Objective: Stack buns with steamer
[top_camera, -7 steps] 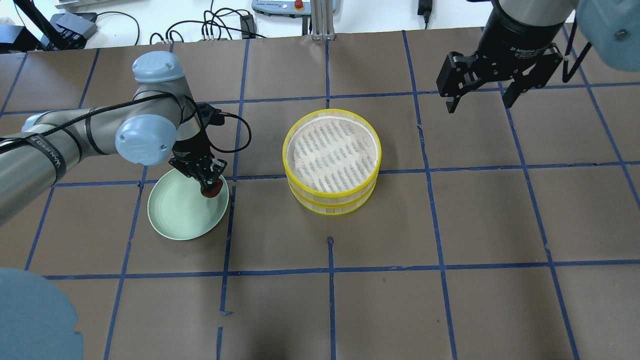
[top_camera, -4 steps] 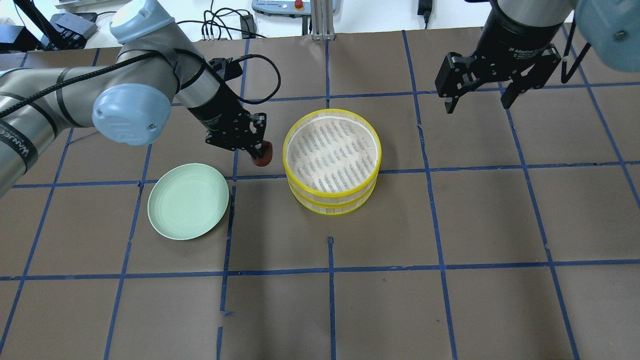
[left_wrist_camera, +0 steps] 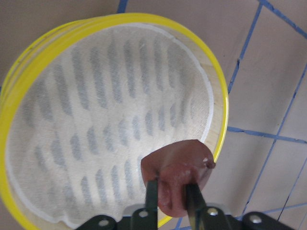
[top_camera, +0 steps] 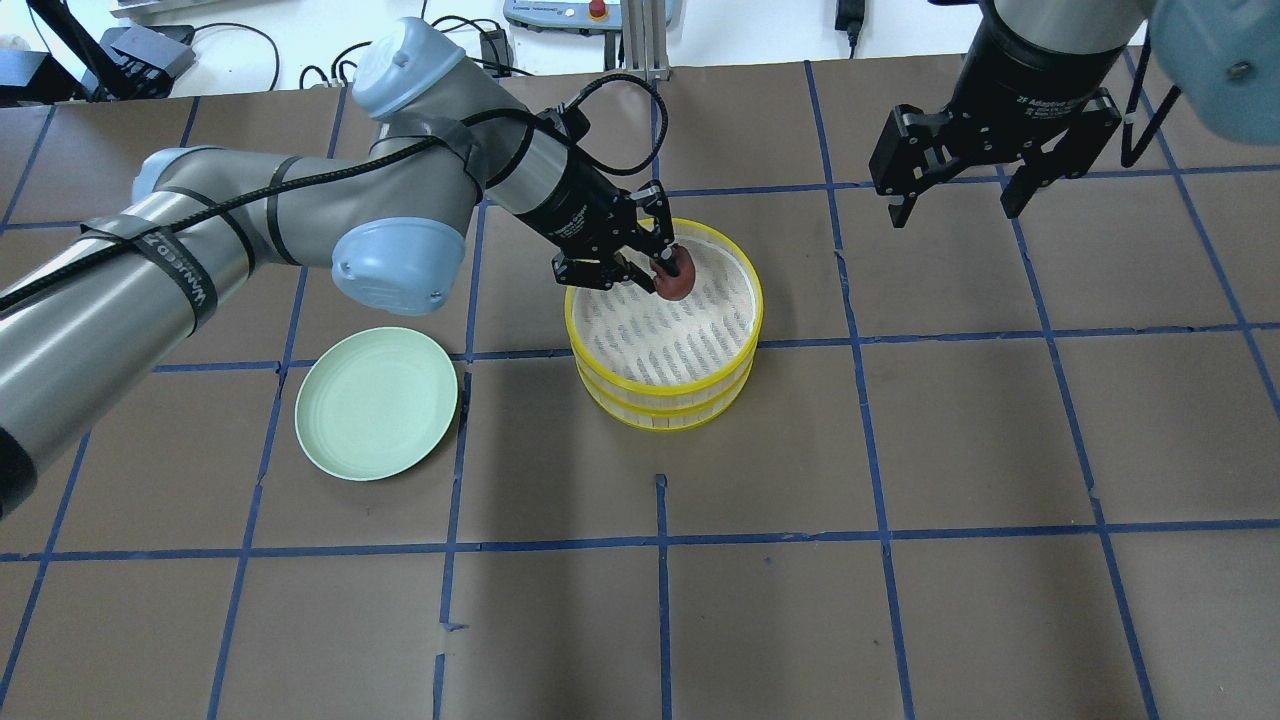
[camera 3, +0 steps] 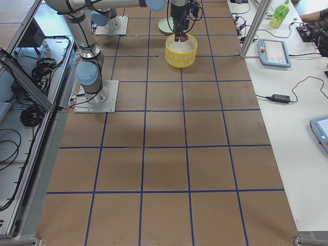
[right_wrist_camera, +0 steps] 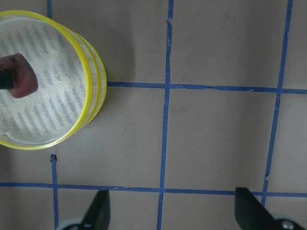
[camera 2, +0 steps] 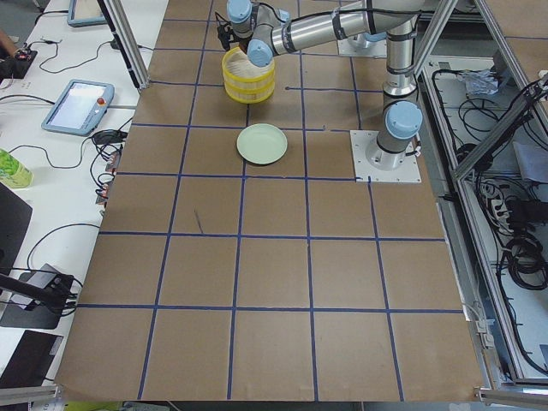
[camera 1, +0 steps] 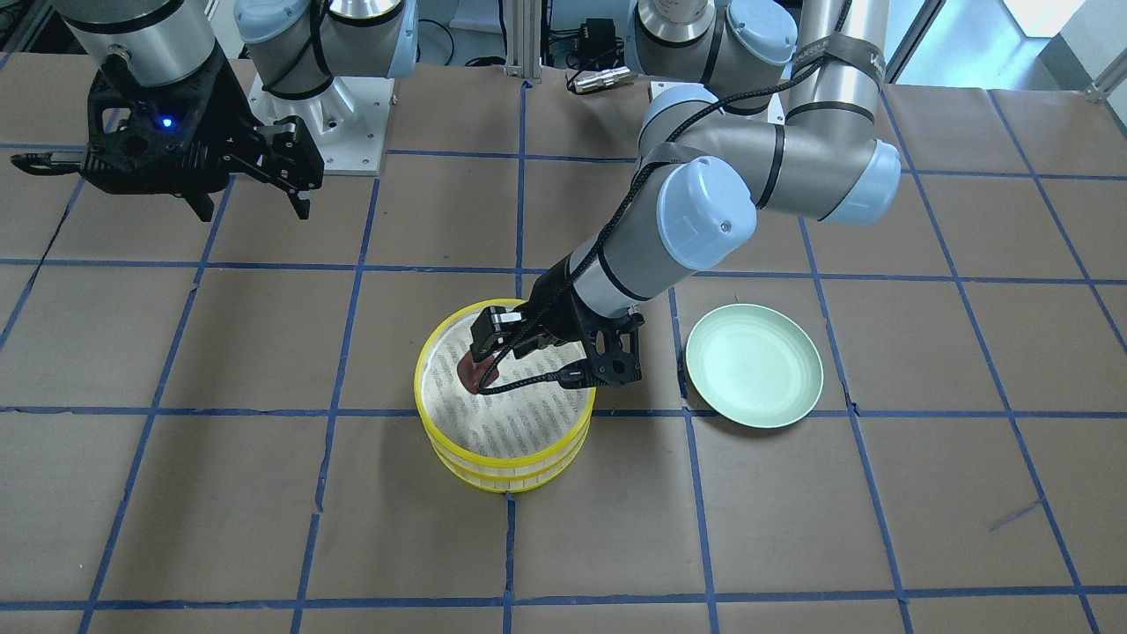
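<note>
overhead: high behind one long edge of the table (top_camera: 900, 450), looking forward and down | front: opposite edge, facing back, steep | sides: each table end, far back | left wrist: very close | right wrist: higher, straight down | all share: steamer (top_camera: 660, 405)
</note>
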